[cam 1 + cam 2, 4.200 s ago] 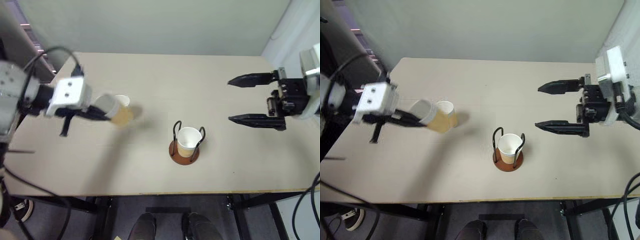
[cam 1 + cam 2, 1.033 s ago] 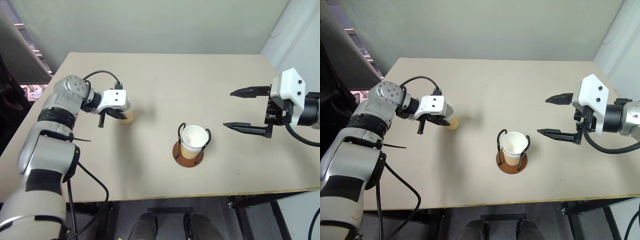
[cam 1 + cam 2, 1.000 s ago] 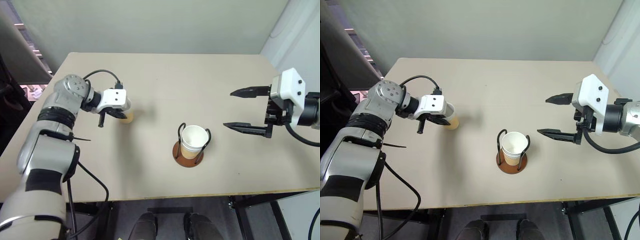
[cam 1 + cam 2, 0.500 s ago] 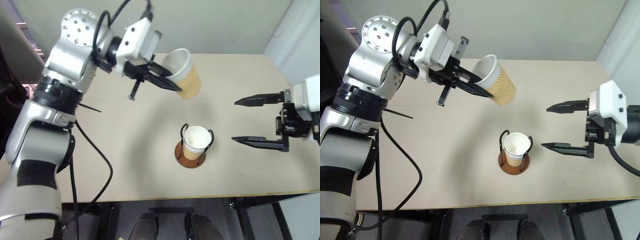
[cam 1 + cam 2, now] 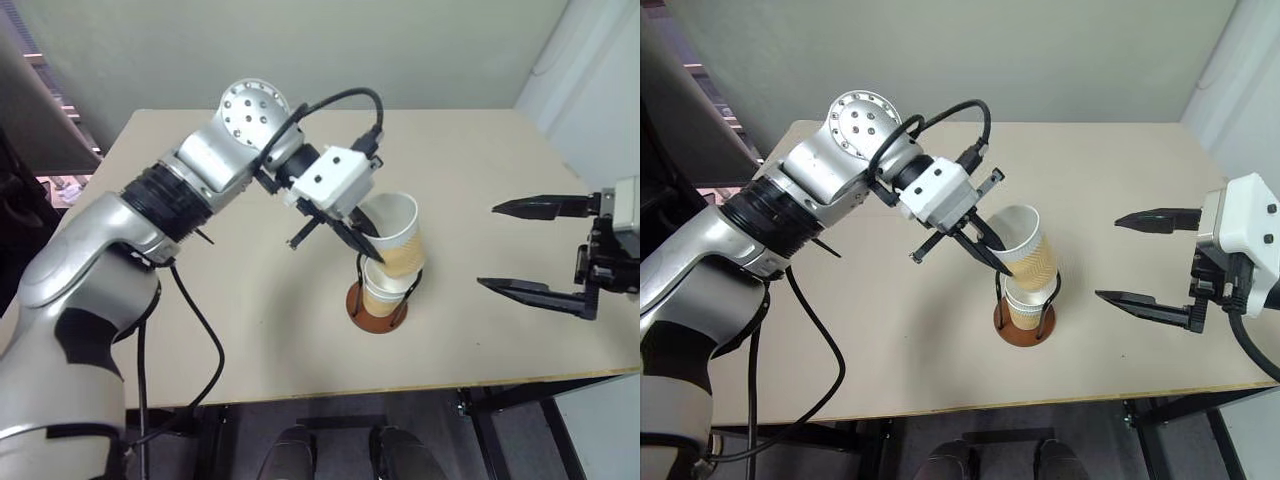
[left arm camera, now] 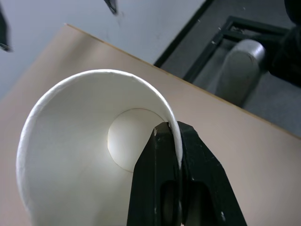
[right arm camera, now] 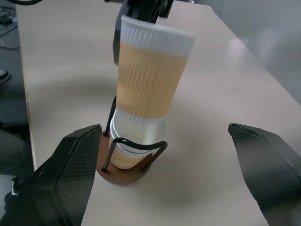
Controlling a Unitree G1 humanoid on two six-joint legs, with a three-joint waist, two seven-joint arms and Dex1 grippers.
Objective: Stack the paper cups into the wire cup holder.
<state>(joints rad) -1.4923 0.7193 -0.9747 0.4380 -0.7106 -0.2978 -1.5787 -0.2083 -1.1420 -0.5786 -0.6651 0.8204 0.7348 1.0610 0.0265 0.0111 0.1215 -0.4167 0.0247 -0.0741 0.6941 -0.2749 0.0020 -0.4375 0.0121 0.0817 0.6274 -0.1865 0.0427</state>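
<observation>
A tan paper cup (image 5: 395, 235) with a white inside (image 6: 94, 141) hangs tilted right over the wire cup holder (image 5: 358, 305). My left gripper (image 5: 368, 232) is shut on its rim, one finger inside and one outside. The cup's bottom meets the mouth of a second paper cup (image 7: 136, 136) that stands upright inside the holder's black wire loops on the reddish-brown base (image 7: 127, 176). To the right of the holder my right gripper (image 5: 487, 246) stands open with nothing between its fingers (image 7: 70, 169), pointing at the holder.
The light wooden table (image 5: 250, 330) has bare room on all sides of the holder. Its front edge runs close below the holder, and its right edge lies near my right gripper.
My left gripper has lifted the cup from the table's left side, carried it right and brought it down over the holder. The right gripper has drawn back slightly, still open.
</observation>
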